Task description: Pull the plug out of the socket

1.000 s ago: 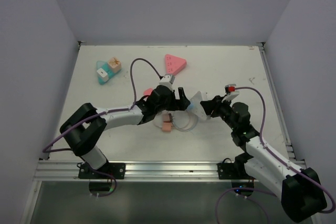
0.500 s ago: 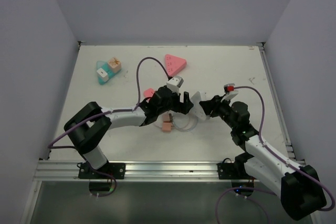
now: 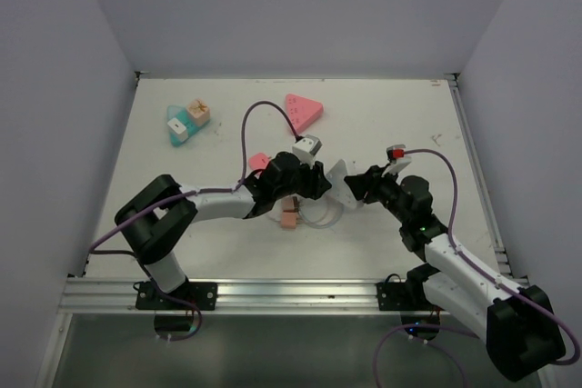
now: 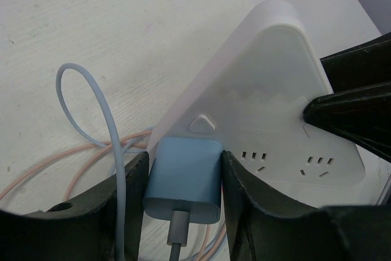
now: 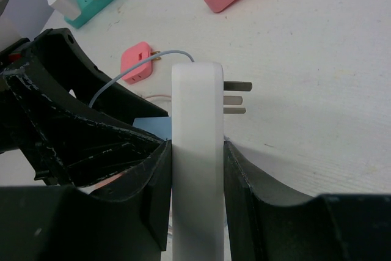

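Observation:
The white triangular socket (image 4: 269, 96) stands on edge, tilted off the table, with my right gripper (image 5: 197, 175) shut across its thickness (image 5: 197, 151). A light blue plug (image 4: 183, 178) with a grey cable sits in the socket's face at one corner. My left gripper (image 4: 183, 181) has both dark fingers (image 4: 125, 194) pressed against the plug's sides. In the top view the two grippers meet at the table's middle, left gripper (image 3: 320, 184) and right gripper (image 3: 350, 190) on either side of the socket (image 3: 338, 174). A sliver of the blue plug (image 5: 153, 125) shows in the right wrist view.
Metal prongs (image 5: 235, 97) stick out of the socket's back. Loose pale cables (image 3: 318, 215) and an orange-pink plug (image 3: 289, 217) lie under the left gripper. A small pink plug (image 3: 258, 160), a pink triangular socket (image 3: 303, 109) and teal and orange cube sockets (image 3: 186, 120) lie farther back.
My left gripper has moved right onto the socket and its jaws have closed from wide open onto the blue plug. The right gripper has kept its hold on the socket.

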Robot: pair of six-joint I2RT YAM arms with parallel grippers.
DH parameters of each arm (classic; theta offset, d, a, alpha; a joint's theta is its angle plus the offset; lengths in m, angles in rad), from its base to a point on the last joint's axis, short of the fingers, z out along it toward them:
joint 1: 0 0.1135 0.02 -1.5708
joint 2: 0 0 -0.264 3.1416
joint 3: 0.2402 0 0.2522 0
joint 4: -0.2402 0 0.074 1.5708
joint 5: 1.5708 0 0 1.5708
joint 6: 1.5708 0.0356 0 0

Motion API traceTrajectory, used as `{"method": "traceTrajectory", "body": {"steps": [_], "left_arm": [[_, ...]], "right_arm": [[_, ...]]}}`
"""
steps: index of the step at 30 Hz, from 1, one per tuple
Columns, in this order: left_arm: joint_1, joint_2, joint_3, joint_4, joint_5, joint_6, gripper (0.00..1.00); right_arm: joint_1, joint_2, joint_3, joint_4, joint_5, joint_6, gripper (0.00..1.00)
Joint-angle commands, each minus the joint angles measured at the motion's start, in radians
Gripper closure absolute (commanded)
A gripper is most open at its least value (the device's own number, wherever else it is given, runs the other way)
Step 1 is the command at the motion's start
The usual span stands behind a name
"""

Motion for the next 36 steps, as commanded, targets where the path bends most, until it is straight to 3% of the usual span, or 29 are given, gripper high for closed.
{"method": "traceTrajectory", "body": {"steps": [1, 5, 6, 9, 19, 31, 36], "left_arm": [[-0.004, -0.003, 0.022, 0.033, 0.029, 0.003, 0.54], [-0.002, -0.039, 0.001, 0.019, 0.016, 0.008, 0.78], [-0.002, -0.050, -0.004, 0.015, 0.010, 0.013, 0.89], [0.001, -0.101, -0.021, -0.007, -0.003, 0.026, 1.00], [0.058, -0.280, -0.064, -0.181, 0.016, -0.004, 1.00], [0.059, -0.378, -0.010, -0.457, 0.042, -0.095, 1.00], [0.059, -0.385, 0.013, -0.512, -0.051, -0.098, 1.00]], "right_arm": [[0.001, -0.004, 0.055, 0.095, -0.013, -0.009, 1.00], [0.001, -0.013, 0.057, 0.064, 0.051, -0.030, 1.00], [0.001, -0.013, 0.057, 0.055, 0.064, -0.033, 1.00], [0.001, -0.016, 0.063, 0.021, 0.120, -0.045, 1.00], [0.004, -0.010, 0.065, -0.037, 0.255, -0.061, 1.00], [0.004, 0.002, 0.066, -0.028, 0.252, -0.061, 1.00], [0.004, 0.031, 0.069, -0.007, 0.199, -0.056, 1.00]]}}
